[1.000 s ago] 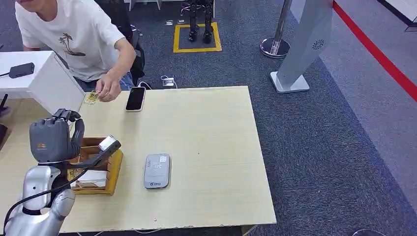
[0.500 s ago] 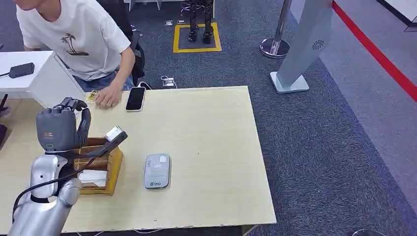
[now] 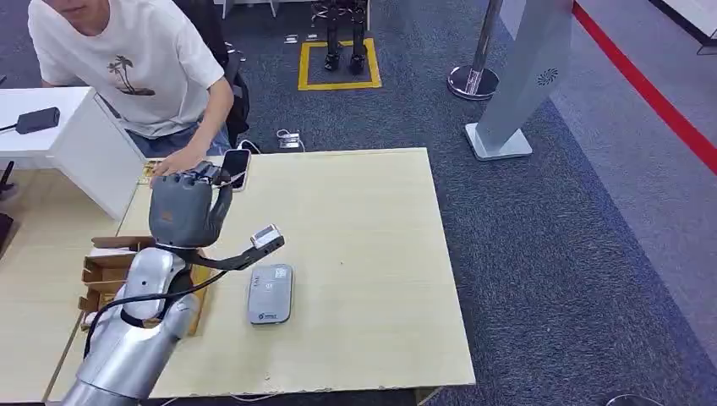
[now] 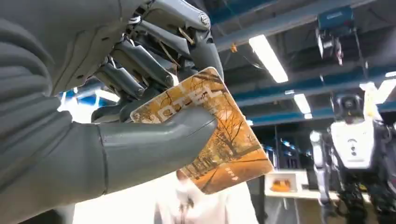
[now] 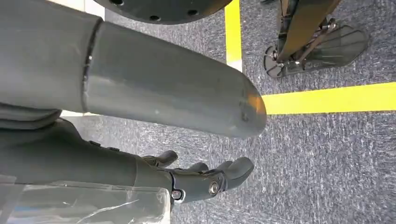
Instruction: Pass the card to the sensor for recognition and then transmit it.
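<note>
One card (image 4: 212, 135) — orange, with a tree picture — is pinched between the thumb and dark fingers (image 4: 140, 63) of the left hand (image 3: 182, 210), which is raised above the left part of the table (image 3: 355, 220). One grey sensor (image 3: 270, 293) lies flat on the table, near and right of that hand. One phone (image 3: 236, 166) is seen at the far edge, beside a person's hand (image 3: 179, 161). The right hand (image 5: 196, 179) hangs over the floor — nothing is held, fingers loosely spread.

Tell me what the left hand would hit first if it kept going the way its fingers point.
Likely the person's hand at the table's far edge, near the phone. The left hand, holding the card, is raised, so depth is unclear.
</note>
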`<state>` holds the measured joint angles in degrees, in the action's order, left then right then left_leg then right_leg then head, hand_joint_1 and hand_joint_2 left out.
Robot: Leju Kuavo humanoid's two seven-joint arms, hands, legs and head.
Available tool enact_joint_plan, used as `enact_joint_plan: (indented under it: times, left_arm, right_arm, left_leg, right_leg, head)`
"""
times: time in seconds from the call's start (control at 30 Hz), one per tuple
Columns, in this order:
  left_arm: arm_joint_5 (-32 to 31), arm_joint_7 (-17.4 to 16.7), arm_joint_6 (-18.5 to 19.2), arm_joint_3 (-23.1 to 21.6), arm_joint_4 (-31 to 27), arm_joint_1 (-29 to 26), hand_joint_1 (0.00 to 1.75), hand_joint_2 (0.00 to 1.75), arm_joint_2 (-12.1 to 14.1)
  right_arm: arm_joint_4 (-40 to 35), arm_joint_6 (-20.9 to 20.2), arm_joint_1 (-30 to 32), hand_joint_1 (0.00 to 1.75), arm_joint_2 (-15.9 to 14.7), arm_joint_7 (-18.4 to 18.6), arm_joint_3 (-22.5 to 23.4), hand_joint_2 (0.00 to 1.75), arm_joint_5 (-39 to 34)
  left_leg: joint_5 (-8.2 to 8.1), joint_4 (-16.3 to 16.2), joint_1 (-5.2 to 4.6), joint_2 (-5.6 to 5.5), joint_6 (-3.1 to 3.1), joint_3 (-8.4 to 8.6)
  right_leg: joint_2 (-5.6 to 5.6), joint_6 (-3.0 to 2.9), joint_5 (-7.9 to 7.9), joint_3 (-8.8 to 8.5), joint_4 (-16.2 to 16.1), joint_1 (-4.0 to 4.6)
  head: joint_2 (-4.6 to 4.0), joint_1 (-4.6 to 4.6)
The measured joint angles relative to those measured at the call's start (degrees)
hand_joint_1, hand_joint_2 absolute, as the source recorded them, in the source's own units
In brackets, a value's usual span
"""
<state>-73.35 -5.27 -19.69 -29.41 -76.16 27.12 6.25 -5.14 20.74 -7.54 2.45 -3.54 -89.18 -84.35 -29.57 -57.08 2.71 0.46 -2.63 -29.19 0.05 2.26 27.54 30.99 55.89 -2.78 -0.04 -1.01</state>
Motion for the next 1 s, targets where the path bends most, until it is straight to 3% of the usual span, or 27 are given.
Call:
enact_joint_plan:
  times: [0.13, 0.43, 0.63, 1.0]
  left_arm:
    - [-0.07, 0.00, -0.30, -3.13, 2.60, 0.06, 1.75, 1.75, -2.33]
    - [0.70, -0.15, -0.94, -6.52, 6.41, -0.12, 1.75, 1.75, -4.28]
    - [-0.52, -1.40, -2.34, -9.12, 9.42, -3.98, 1.75, 1.75, -6.16]
    - [-2.34, -3.19, -2.49, -10.32, 12.53, -6.61, 1.75, 1.75, -7.45]
  right_arm:
    - [-0.04, 0.00, -0.06, 0.00, 0.00, 0.02, 0.00, 0.00, 0.20]
    - [-0.26, 0.00, -0.08, 0.00, 0.00, 0.04, -0.02, 0.00, 0.09]
    - [-0.28, 0.09, -0.06, 0.00, 0.00, 0.17, -0.02, 0.00, -0.70]
    - [-0.28, 0.11, -0.04, 0.00, 0.00, -0.02, -0.02, 0.00, -1.33]
  left_leg:
    - [0.00, -0.01, -0.01, 0.03, 0.00, -0.02]
    - [-0.01, 0.00, -0.01, 0.02, 0.01, -0.03]
    - [-0.03, -0.01, -0.03, 0.02, 0.04, -0.06]
    - [-0.03, -0.01, -0.03, 0.02, 0.05, -0.06]
  right_leg:
    - [0.04, 0.01, -0.01, 0.00, 0.00, -0.01]
    - [0.02, 0.01, -0.01, 0.00, 0.00, -0.01]
    - [0.02, 0.02, 0.00, 0.02, -0.01, -0.03]
    - [0.01, 0.02, -0.01, 0.01, -0.01, -0.03]
  head:
    - [0.00, 0.02]
    - [0.00, 0.00]
    - [0.00, 0.02]
    - [0.00, 0.00]
